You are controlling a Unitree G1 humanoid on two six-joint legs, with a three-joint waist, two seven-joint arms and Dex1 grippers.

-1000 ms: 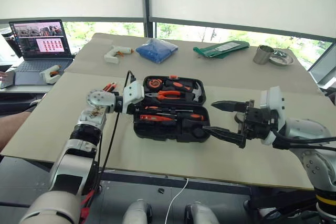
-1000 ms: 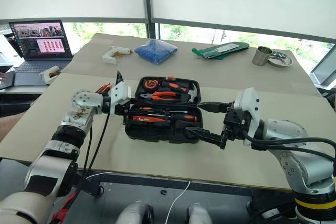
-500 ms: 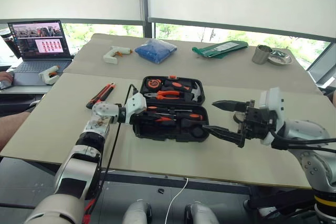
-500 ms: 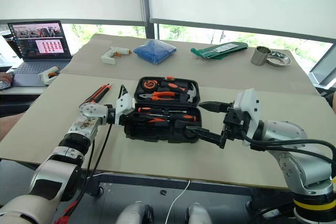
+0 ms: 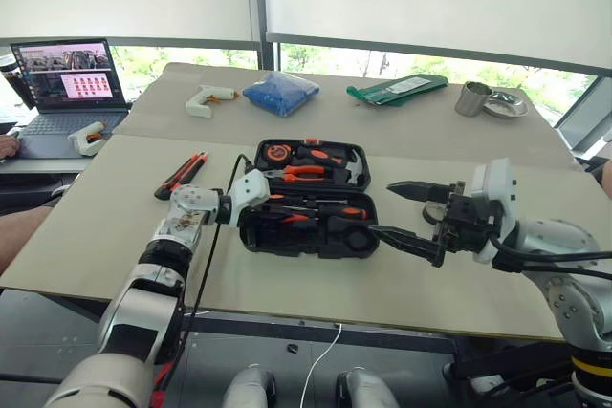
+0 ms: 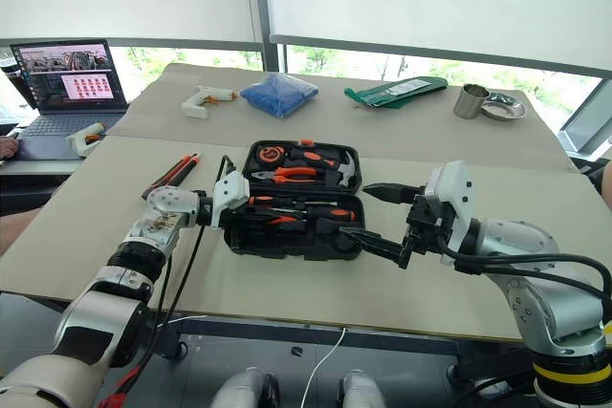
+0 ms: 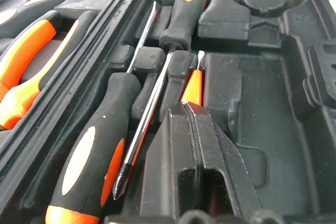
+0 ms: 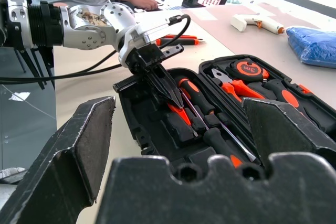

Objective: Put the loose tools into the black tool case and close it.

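Farthest left, a laptop [image 5: 69, 78] stood open beside the surface [image 5: 115, 226], well behind the left claw, with a person's hand [image 5: 8, 145] at its edge. A white glue gun [image 5: 88, 138] lay near it, and a second glue gun [image 5: 210, 97] rested farther back on the surface. Two long orange-and-black tools lay loose on the surface, just behind and to the left of the left claw.

That left claw [image 7: 190, 124] was clenched, its two fingers pressed together with their tips down inside the near half of the black tool case [image 5: 306, 236]. From the wrist view, a small orange screwdriver [image 7: 193, 85] lay in its slot right at the claw's tip; whether the fingers pinched it could not be told. Beside the claw lay a longer screwdriver [image 7: 86, 169] and another with a black handle [image 7: 181, 17]. The case sat open, with pliers [image 5: 306, 171] and a tape measure [image 5: 279, 152] in the half beyond the claw.

A blue bag [image 5: 280, 93] and a green pouch [image 5: 397, 89] lay at the back of the surface.

The right claw [image 5: 406, 212] hung released, spread wide, just right of the case and touching nothing. A metal cup [image 5: 471, 99] stood well behind it.
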